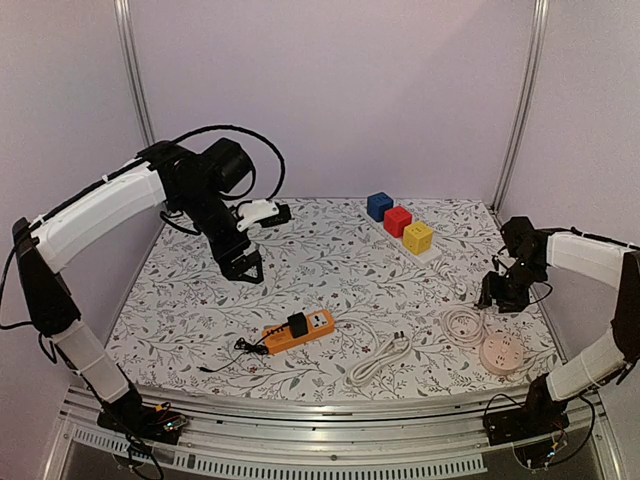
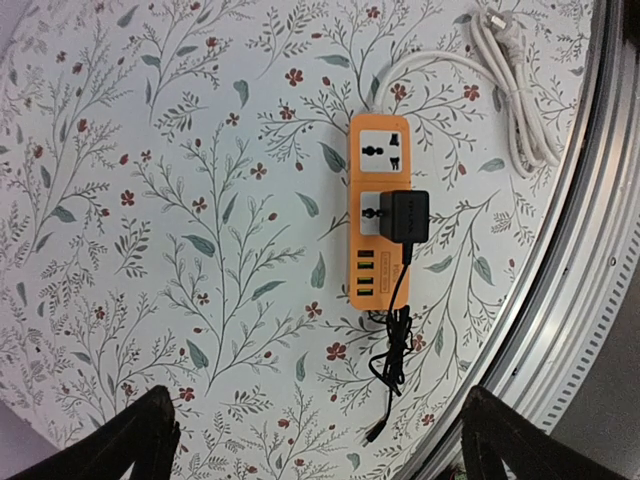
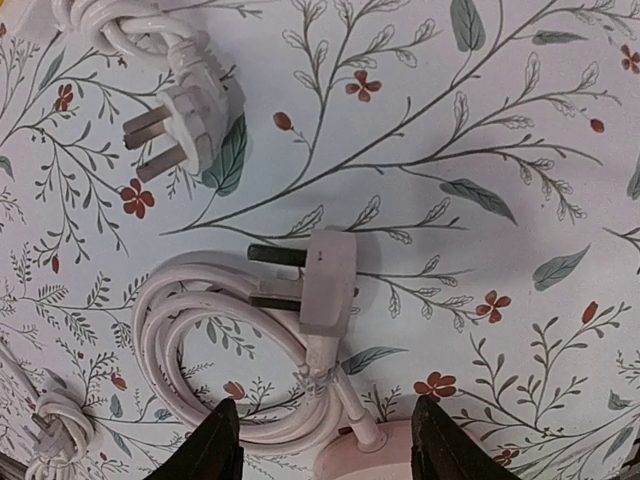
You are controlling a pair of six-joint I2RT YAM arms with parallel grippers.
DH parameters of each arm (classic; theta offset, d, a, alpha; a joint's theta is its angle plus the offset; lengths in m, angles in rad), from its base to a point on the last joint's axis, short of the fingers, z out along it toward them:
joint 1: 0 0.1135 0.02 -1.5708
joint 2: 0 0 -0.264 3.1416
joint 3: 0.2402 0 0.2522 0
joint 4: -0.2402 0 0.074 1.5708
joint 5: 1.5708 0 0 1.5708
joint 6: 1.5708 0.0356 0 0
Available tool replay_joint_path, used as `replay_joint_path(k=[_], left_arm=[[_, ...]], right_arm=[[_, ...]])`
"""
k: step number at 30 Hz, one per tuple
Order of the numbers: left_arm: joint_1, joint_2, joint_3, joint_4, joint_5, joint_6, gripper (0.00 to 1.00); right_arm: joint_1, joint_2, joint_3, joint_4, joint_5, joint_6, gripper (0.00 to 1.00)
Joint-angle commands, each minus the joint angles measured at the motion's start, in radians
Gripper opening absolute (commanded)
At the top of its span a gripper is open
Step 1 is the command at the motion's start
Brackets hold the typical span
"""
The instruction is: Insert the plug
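Note:
A pale pink plug [image 3: 328, 280] lies flat on the floral cloth, prongs pointing left. Its coiled cord [image 3: 200, 340] runs to a round pink socket hub [image 3: 370, 458]. My right gripper [image 3: 330, 450] hovers just over the cord and hub, jaws open, holding nothing. From above, the right gripper [image 1: 497, 295] is at the right side, behind the pink coil [image 1: 460, 325] and hub [image 1: 500, 353]. An orange power strip [image 2: 379, 290] has a black adapter [image 2: 407, 216] seated in one socket. My left gripper [image 2: 325, 450] hangs open high above the cloth, far from the strip.
A white plug [image 3: 190, 110] and its bundled white cable [image 1: 380, 360] lie between strip and pink coil. The adapter's black cord [image 2: 392, 350] trails near the table's metal front edge [image 2: 570, 300]. Blue [image 1: 379, 206], red [image 1: 397, 221] and yellow [image 1: 418, 237] cubes stand at the back.

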Motion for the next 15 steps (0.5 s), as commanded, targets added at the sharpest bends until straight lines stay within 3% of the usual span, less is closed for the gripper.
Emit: replay_joint_path(k=[1,6,11,15], left_arm=[[0.012,-0.024,-0.011,0.013,0.002,0.006,0.99],[0.012,-0.032,-0.014,0.012,0.002,0.006,0.99],[0.012,-0.035,-0.015,0.009,-0.003,0.007,0.99],[0.012,-0.036,-0.015,0.009,-0.006,0.008,0.99]], right_arm=[[0.0,-0.001,-0.052,0.096,-0.1,0.091,0.52],[-0.021,0.04,-0.092,0.148,-0.061,0.086,0.45],[-0.023,0.129,-0.12,0.236,-0.197,0.085,0.42],[-0.022,0.147,-0.119,0.23,-0.201,0.08,0.3]])
